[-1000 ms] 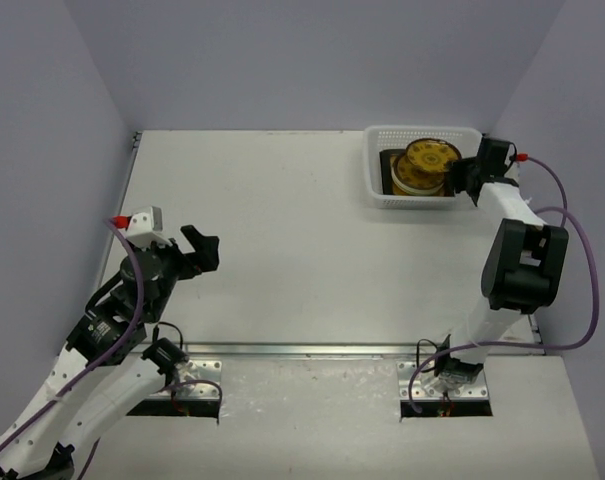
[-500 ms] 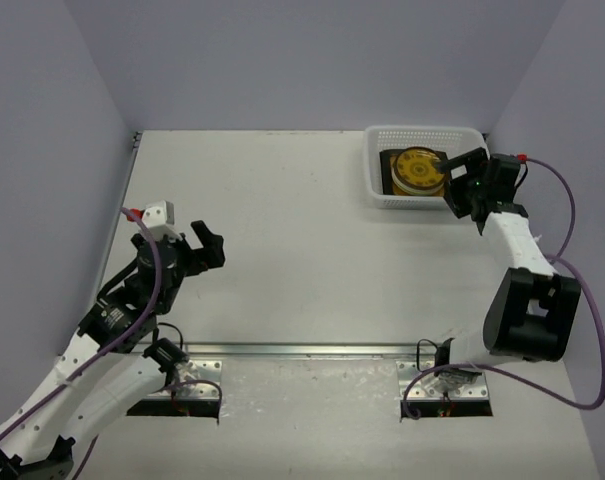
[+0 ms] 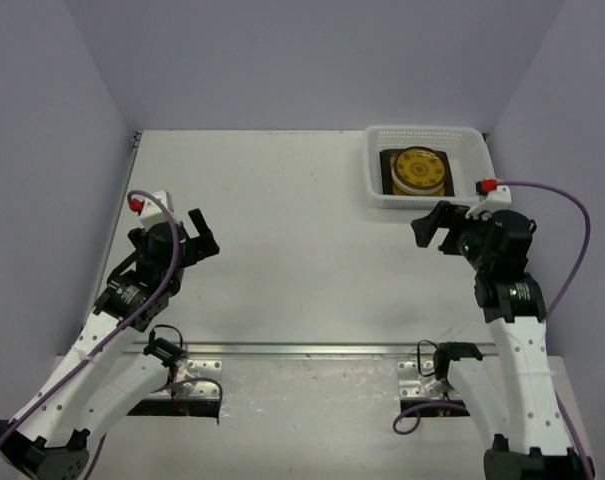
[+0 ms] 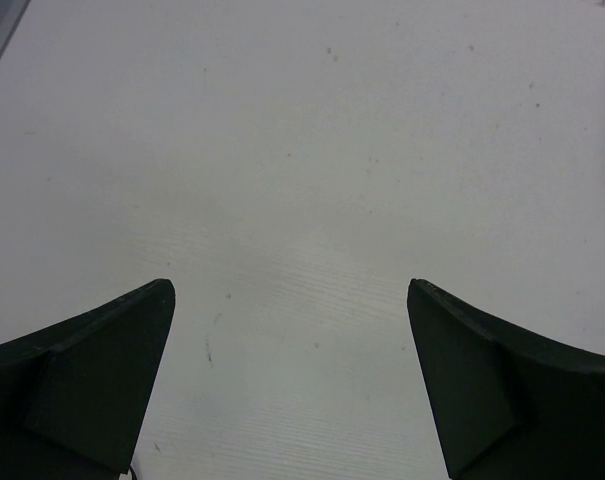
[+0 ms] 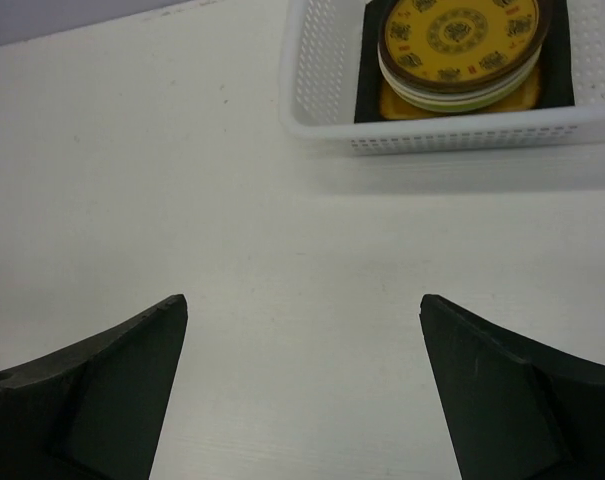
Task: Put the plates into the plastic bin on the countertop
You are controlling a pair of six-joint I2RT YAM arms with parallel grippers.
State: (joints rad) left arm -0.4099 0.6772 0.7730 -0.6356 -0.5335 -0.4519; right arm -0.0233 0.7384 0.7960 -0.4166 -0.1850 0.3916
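Observation:
The white slotted plastic bin [image 3: 377,185] stands at the back right of the white countertop [image 3: 282,230]; its wall also shows in the right wrist view [image 5: 322,80]. A stack of plates lies in it, with the round brown-gold patterned plate [image 3: 418,169] on top [image 5: 465,35] and a square dark-rimmed plate [image 5: 367,95] at the bottom. My right gripper [image 3: 431,229] is open and empty, in front of the bin and apart from it [image 5: 302,300]. My left gripper [image 3: 200,238] is open and empty over bare countertop at the left [image 4: 290,288].
Grey walls close the countertop at the back and both sides. A metal rail [image 3: 312,350] runs along the front edge, with both arm bases in front of it.

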